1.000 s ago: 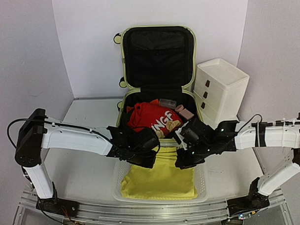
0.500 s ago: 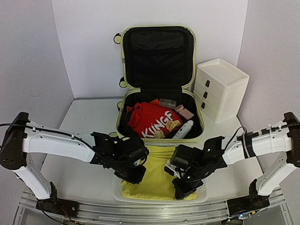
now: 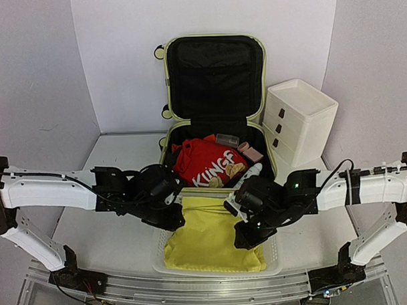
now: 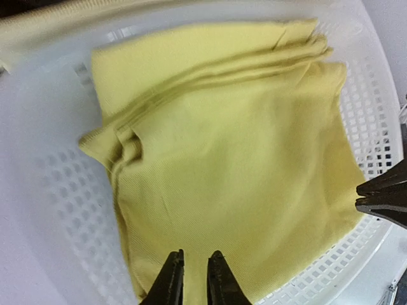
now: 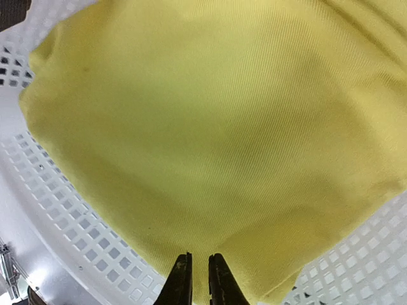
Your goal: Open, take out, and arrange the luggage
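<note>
Heads up on your setup: the luggage point(image 3: 214, 75) sits at the far edge of the tabletop point(image 3: 117, 169), about the middle. It's wide open, with the lid standing upright against the back wall and the black lining showing. The bottom half has a red shirt point(image 3: 204, 162) with white lettering in it, plus a few small bits along its right side.

Just in front of it, at the near edge, is the white mesh basket point(image 3: 159, 258) with a folded yellow cloth point(image 3: 217, 242) lying flat inside.

Your left gripper point(image 4: 193, 260) is over the cloth's left side with its fingertips a sliver apart and nothing between them. Your right gripper point(image 5: 199, 260) is the same deal over the right side: a narrow gap and no pinch on the fabric.

The white drawer box point(image 3: 299, 119) is just beside the luggage, toward the far right corner.
</note>
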